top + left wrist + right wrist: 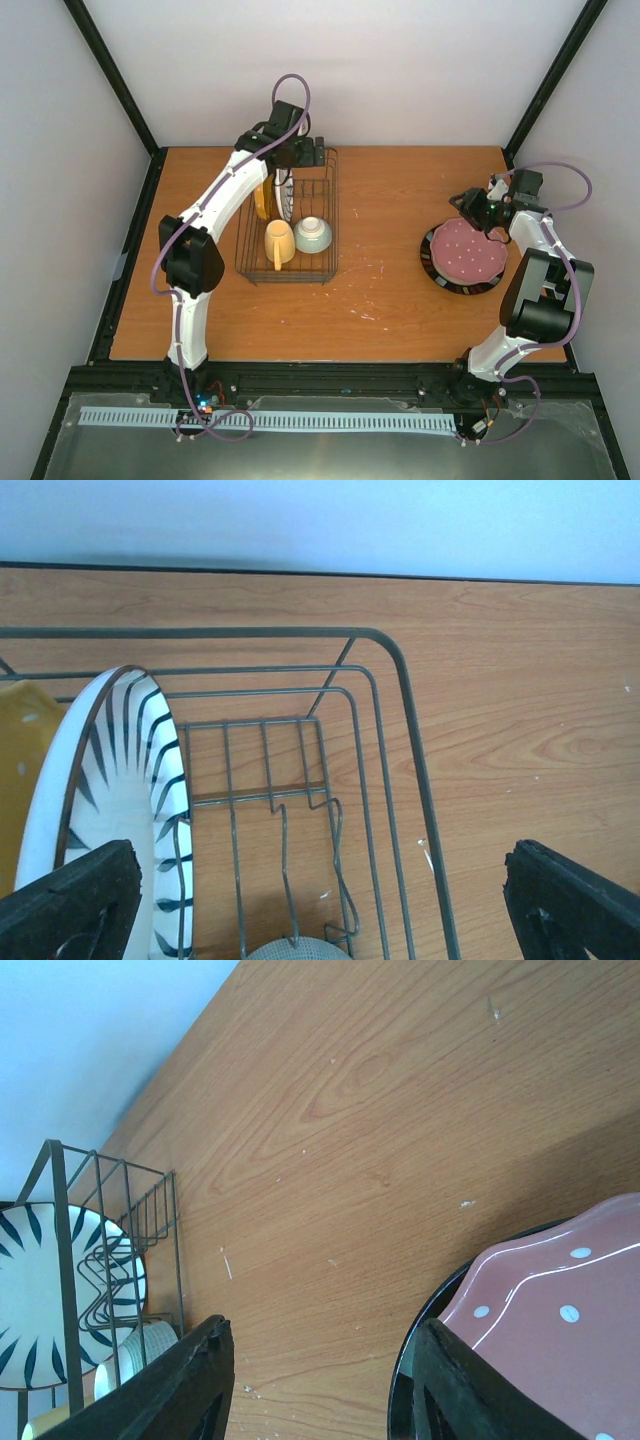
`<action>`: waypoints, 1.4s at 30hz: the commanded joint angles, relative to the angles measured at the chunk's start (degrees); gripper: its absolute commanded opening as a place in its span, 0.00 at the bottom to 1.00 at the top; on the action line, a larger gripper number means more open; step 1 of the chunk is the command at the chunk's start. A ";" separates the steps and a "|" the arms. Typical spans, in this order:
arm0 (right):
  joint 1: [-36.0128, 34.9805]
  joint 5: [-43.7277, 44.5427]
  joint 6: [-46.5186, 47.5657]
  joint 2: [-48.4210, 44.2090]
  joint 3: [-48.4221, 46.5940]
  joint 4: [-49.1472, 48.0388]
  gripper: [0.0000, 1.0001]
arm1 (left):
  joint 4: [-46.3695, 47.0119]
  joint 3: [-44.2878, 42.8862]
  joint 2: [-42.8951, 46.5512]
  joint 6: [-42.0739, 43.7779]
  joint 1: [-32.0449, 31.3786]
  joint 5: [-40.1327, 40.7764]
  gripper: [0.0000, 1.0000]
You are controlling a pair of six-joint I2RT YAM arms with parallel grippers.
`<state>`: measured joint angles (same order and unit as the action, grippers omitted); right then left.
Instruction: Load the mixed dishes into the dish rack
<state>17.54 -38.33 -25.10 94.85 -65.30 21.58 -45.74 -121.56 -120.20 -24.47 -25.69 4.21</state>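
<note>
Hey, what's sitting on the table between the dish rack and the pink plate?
Nothing. Only bare wooden table lies between the dish rack and the pink plate, clearest in the top external view.

Open table (pixel 385 200) between dish rack (pixel 300 272), plates (pixel 467 248)

I'm holding the left arm (pixel 215 200) stretched forward, left gripper (pixel 320 910) spread wide; right arm (pixel 545 290) folded, right gripper (pixel 320 1385) parted.

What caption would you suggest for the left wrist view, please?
Open left end effector over the rack, beside a standing striped plate.
</note>
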 commanded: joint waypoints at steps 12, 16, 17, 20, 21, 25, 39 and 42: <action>1.52 9.42 1.40 -3.79 -0.50 4.86 0.47 | 11.94 -5.21 0.90 8.46 -2.47 -13.96 0.99; 5.21 12.66 -0.19 -7.60 2.03 5.71 0.47 | 12.11 -10.37 -2.59 11.15 -6.16 -20.28 0.98; 6.17 13.72 -0.09 -8.40 2.64 6.55 0.47 | 11.89 -11.54 -3.67 11.61 -6.95 -22.03 0.97; 8.46 17.39 0.28 -10.62 4.16 9.24 0.46 | 10.80 -13.14 -6.49 12.69 -9.32 -26.23 0.91; 9.00 18.54 0.43 -11.33 4.64 10.27 0.46 | 10.37 -13.03 -7.10 12.69 -9.82 -27.71 0.87; 10.73 21.62 1.32 -13.07 6.69 14.64 0.32 | 8.65 -11.11 -9.10 13.02 -11.23 -32.44 0.61; 14.57 19.83 4.04 -8.94 7.82 18.59 0.36 | 7.66 -8.94 -16.89 11.07 -15.82 -42.38 0.38; 14.88 20.62 4.22 -7.75 7.67 19.20 0.36 | 9.27 -6.95 -16.01 10.41 -16.24 -42.56 0.39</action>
<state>31.75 -18.76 -21.85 85.49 -56.45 39.16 -37.65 -128.66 -137.64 -12.84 -40.38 -35.66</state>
